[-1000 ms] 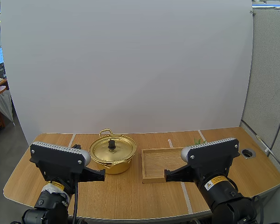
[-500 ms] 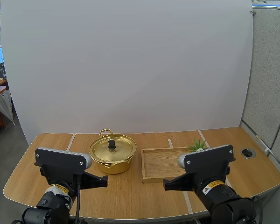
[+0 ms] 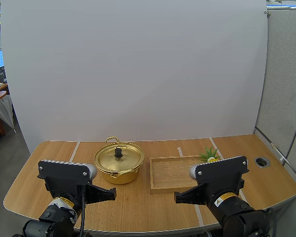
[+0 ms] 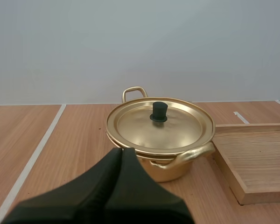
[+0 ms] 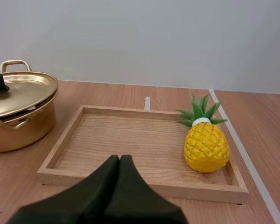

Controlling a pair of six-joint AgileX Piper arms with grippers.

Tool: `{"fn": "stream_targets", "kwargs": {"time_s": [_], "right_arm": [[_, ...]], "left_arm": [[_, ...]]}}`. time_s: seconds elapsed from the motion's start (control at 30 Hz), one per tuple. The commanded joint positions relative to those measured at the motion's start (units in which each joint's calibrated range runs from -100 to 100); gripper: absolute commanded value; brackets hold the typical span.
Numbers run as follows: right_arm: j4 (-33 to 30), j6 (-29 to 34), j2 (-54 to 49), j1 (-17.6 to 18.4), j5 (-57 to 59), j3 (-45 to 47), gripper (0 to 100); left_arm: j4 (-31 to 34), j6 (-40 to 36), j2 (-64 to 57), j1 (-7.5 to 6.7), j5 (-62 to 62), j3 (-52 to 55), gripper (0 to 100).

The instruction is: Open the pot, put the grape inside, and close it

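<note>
1. The left gripper [image 4: 122, 151] hangs low over the near edge of the table [image 3: 138, 210]. It is empty, with its two black fingers pressed together into one dark wedge.
2. Just beyond it stands the gold pot [image 3: 119, 167], left of the table's middle. The lid [image 4: 158, 129] is on, though it seems to sit slightly askew on the rim. Its black knob [image 4: 158, 112] stands upright at the centre. One pot handle points to the far side and the other to the near side.
3. Just to the right of the pot, not quite touching it, lies a shallow wooden tray [image 3: 170, 174] with its long side running left to right.
4. At the right end of the tray is the fruit. It is a small yellow pineapple [image 5: 206, 145], not a grape, and it seems to stand upright with its green leaves on top, close to the tray's right wall.
5. The right gripper [image 5: 119, 157] hovers in front of the tray's near wall. It is also clamped shut on nothing.
6. The next move probably turns on the knob. It lies straight ahead of the left gripper and a little to its right, so the left arm is nearer the lid. The fruit lies ahead and to the right of the right gripper, well apart from the pot.
</note>
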Motion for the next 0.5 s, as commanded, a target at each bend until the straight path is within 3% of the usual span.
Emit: {"fn": "stream_targets", "kwargs": {"time_s": [0.0,0.47], "right_arm": [[-0.4,-0.2,-0.4,-0.2,-0.2,0.0,0],[-0.4,-0.2,-0.4,-0.6,-0.5,0.0,0]], "left_arm": [[0.3,-0.8,-0.3,-0.20,-1.5,0.0,0],[0.3,-0.8,-0.3,-0.13,-1.4,0.0,0]]}}
